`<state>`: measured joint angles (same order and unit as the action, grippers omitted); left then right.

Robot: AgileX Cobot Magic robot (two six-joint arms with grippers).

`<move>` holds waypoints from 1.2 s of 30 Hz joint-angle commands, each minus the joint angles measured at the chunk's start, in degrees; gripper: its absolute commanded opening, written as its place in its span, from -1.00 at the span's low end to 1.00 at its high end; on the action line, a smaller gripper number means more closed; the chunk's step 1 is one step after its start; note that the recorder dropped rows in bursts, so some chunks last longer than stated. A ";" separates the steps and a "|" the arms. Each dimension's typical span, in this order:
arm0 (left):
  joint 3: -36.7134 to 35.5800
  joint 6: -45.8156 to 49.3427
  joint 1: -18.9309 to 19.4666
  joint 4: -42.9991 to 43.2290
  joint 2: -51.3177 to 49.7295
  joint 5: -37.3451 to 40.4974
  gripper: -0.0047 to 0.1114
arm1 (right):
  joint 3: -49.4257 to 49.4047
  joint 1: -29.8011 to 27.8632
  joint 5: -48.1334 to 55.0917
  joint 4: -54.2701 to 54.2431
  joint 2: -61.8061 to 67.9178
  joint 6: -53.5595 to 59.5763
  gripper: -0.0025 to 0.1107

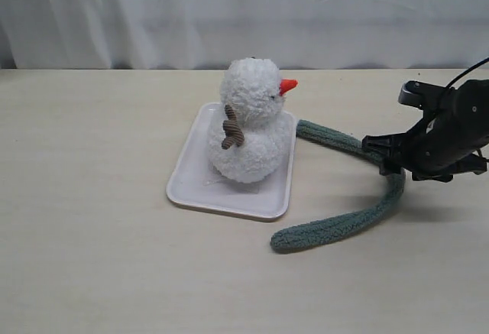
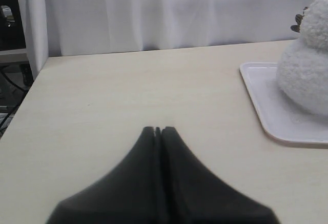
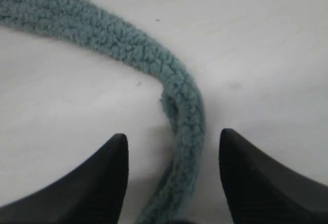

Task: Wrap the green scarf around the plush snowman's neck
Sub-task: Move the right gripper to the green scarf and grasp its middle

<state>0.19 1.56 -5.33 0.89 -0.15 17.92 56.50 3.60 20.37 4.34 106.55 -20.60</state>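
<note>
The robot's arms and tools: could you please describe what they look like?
The right tool is matte black, with two tapering, pointed fingers; the wrist behind it is a bulky black block with a thin black cable arching above. The left tool has the same black wedge-shaped fingers. No markings show.

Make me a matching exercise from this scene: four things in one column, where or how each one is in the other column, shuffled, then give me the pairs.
Column one:
1. plush snowman
2. green scarf
3. left claw
4. right claw

Column two:
A. shut, above bare table
B. open, astride the scarf
C. standing on the white tray
D. lying in a curve on the table

Pairs: 1-C, 2-D, 3-A, 4-B
</note>
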 commanded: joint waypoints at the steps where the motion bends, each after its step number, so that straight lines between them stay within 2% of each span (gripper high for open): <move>1: -0.19 -0.13 -0.37 -0.15 0.15 -0.44 -0.92 | 0.56 -0.43 -2.95 -0.07 3.16 0.44 -0.05; 12: -0.19 -0.13 -0.37 -0.15 0.15 -0.44 -0.92 | 0.72 -2.77 -3.90 1.21 8.19 0.44 -0.08; 20: -0.19 -0.13 -0.37 -0.15 0.15 -0.44 -0.92 | 0.72 -2.77 -1.96 1.21 7.83 5.71 -0.85; 21: -0.19 -0.13 -0.37 -0.15 0.15 -0.44 -0.92 | 0.72 -2.77 -1.94 1.21 7.17 6.32 -0.88; 29: -0.19 -0.13 -0.37 -0.15 0.15 -0.44 -0.92 | 0.72 -2.77 1.31 0.98 -2.63 8.00 -0.89; 36: -0.19 -0.13 -0.37 -0.15 0.15 -0.44 -0.92 | 0.72 -0.54 5.38 0.80 -17.88 10.54 -0.89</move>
<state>0.19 1.56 -5.33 0.89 -0.15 17.92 57.21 1.66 24.18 5.44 94.48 -11.50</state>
